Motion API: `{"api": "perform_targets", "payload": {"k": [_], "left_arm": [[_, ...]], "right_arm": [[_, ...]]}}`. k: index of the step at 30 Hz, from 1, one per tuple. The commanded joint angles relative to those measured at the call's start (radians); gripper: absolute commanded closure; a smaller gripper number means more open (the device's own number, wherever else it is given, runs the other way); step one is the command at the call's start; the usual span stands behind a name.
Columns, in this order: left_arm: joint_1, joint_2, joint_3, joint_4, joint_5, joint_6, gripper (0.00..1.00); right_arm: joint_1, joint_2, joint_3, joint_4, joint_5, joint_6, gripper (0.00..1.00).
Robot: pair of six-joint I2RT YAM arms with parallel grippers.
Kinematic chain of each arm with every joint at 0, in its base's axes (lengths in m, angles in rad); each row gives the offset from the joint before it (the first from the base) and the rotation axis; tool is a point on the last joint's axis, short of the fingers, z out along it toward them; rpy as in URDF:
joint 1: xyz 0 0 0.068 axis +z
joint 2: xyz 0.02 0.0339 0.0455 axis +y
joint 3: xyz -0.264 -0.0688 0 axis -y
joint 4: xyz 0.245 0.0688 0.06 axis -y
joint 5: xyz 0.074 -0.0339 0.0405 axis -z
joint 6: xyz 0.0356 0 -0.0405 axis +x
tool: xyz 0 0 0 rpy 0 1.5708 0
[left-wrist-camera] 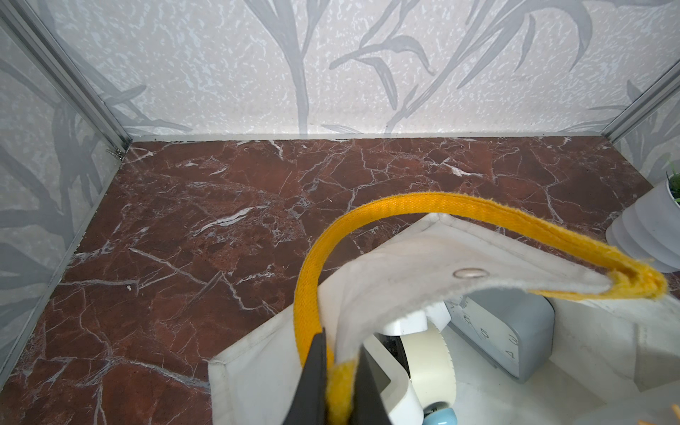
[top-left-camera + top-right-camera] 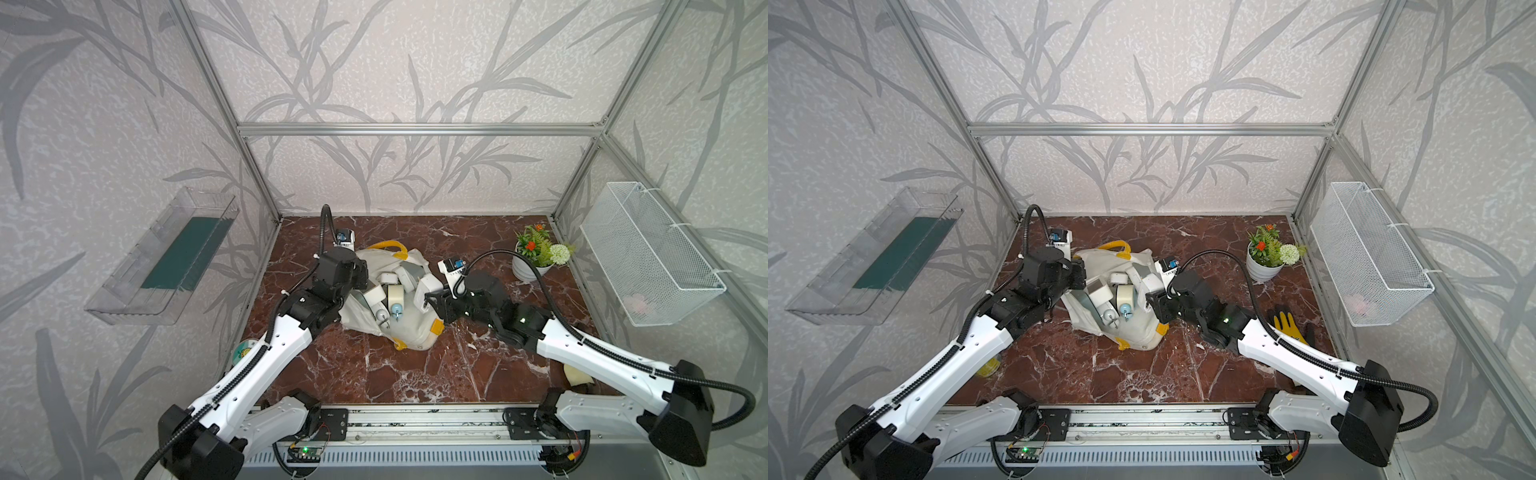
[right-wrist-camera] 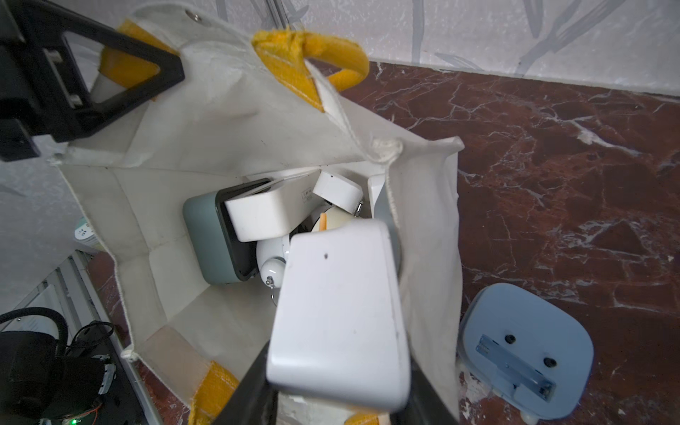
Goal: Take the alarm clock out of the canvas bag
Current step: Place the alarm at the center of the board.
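Lift-out step: left fingers (image 1: pixel 312 375) shut on yellow strap handle (image 1: pixel 441 206), spreading cream-white canvas bag (image 2: pixel 411 328); right fingers (image 3: pixel 250 393) clamp white rounded-rectangular plastic alarm clock (image 3: pixel 338 301) at bag mouth. Next: lift clear of rim, set on red-brown marble bench (image 2: pixel 374 374) beside bag.

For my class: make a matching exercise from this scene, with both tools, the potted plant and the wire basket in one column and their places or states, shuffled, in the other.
Column one
1. left tool
2. right tool
3. potted plant
4. wire basket

Column two
A. hangs on the side wall
B. grips a white alarm clock
C. stands on the table near a back corner
D. grips the canvas bag at its rim

Pairs: 1-D, 2-B, 3-C, 4-A
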Motion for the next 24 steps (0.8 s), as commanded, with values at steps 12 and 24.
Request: {"api": "perform_targets", "payload": {"k": [12,24], "left_arm": [[0.002,0.001,0.033,-0.015,-0.055,-0.004,1.00],[0.002,0.001,0.032,-0.019,-0.057,-0.004,1.00]], "right_arm": [[-0.132,-0.155,-0.116,0.167,-0.097,0.082,0.80],[-0.294,-0.247,-0.193,0.178,-0.146,0.154,0.81]]}}
